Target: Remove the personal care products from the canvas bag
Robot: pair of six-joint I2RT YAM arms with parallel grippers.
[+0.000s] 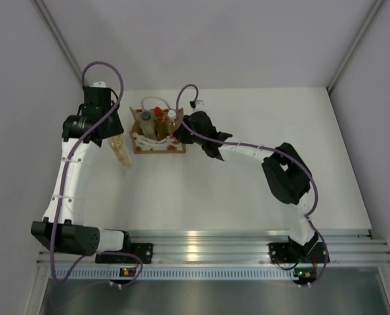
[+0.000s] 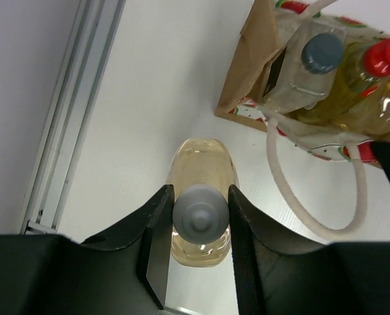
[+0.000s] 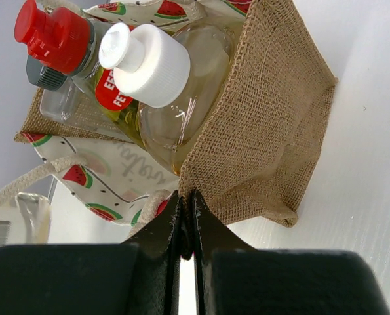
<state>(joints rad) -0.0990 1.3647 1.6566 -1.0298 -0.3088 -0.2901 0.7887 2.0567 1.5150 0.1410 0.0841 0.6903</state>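
My left claw [image 2: 200,216] fills the near edge of the wrist view, its two black fingers [image 2: 156,216] narrowed onto the grey cap [image 2: 200,213] of a clear bottle [image 2: 201,157] of pale amber liquid. The bottle points straight away from my wrist: cap up in my grip, base down toward the white table [image 2: 149,85], long axis close to upright. I cannot tell if the base touches the table. It sits just left of the bag [image 2: 253,59], outside it.

From above, my left arm runs from the near left corner along the left wall to the far side, with the wrist bent down over the bottle.

The brown bag stands at the far left of the table. Three bottles are inside, caps up: one grey-capped [image 2: 320,52], one red-capped [image 2: 385,56], one white-capped [image 3: 145,62].

My right arm rises from the near right, elbow high on the right, forearm stretched left. My right claw [image 3: 187,203] is pressed fully together at the bag's right burlap edge. I cannot tell whether cloth is nipped between the tips.
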